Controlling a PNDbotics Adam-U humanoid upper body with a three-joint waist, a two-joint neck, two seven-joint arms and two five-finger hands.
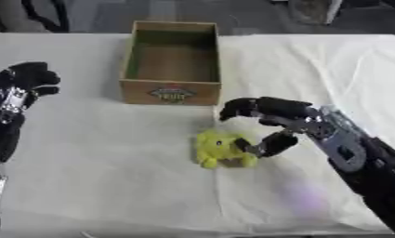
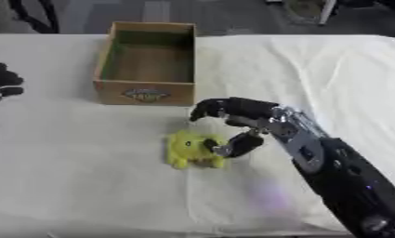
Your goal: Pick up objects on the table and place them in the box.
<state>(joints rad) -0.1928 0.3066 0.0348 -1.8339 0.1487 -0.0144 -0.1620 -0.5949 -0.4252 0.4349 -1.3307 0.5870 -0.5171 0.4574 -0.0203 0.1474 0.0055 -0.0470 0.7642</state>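
A small yellow plush toy lies on the white cloth, a little in front of the box. The open wooden box stands at the table's back middle, with nothing visible inside. My right hand reaches in from the lower right and hovers over the toy's right side; its fingers arch above the toy and its thumb touches the toy's edge, without closing round it. My left hand is raised at the left edge, fingers curled, holding nothing.
A white cloth covers the table, with a fold running down from the toy toward the front edge. Dark chair legs and floor show beyond the far edge.
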